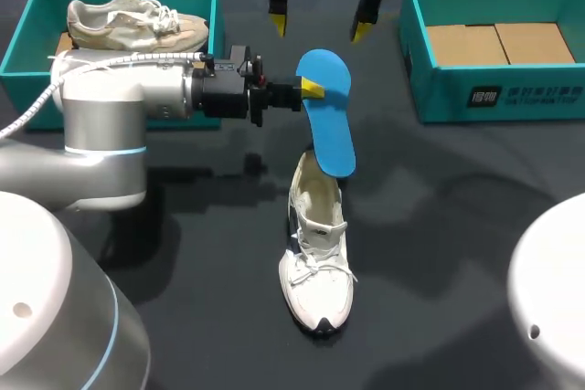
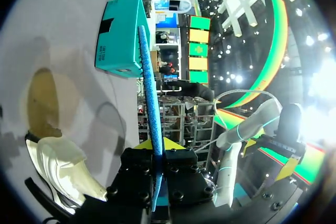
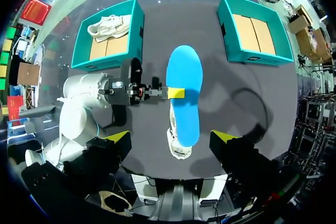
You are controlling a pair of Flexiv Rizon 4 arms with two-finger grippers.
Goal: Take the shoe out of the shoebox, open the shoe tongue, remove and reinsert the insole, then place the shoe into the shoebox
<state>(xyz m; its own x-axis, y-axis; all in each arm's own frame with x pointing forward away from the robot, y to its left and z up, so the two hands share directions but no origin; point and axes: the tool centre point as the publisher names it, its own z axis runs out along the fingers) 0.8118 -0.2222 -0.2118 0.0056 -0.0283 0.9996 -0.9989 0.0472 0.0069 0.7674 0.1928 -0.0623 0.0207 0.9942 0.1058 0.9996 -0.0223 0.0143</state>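
A dark, glossy table (image 1: pixel 439 226) carries two teal boxes in the head view. The left shoebox (image 1: pixel 27 38) in the upper left of the frame holds a beige shoe (image 1: pixel 137 25). The right shoebox (image 1: pixel 494 93) in the upper right shows only its cardboard floor (image 1: pixel 498 43).

The white shoe (image 1: pixel 317 262) stands on the table at lower centre, apart from both boxes, toe towards the bottom edge. Above it the blue insole (image 1: pixel 331 125) hangs tilted. Its lower end seems to meet the shoe's opening, though whether it touches is hard to judge here. The left gripper (image 1: pixel 313 89), reaching in from the left, pinches the insole's edge. The right gripper (image 1: pixel 320 26) hangs at top centre, fingers spread wide and holding nothing.

The left wrist view adds what the head view lacks. The insole (image 2: pixel 152 129) appears edge-on as a thin strip clamped between the fingers of its gripper (image 2: pixel 157 145), with the shoe (image 2: pixel 58 166) beside it and probably the right shoebox (image 2: pixel 121 35) ahead.

The right wrist view looks straight down. It shows the insole's (image 3: pixel 185 98) full face over the shoe (image 3: pixel 178 148) and both boxes (image 3: pixel 86 51) (image 3: pixel 247 56). Its own gripper (image 3: pixel 170 137) is wide open.
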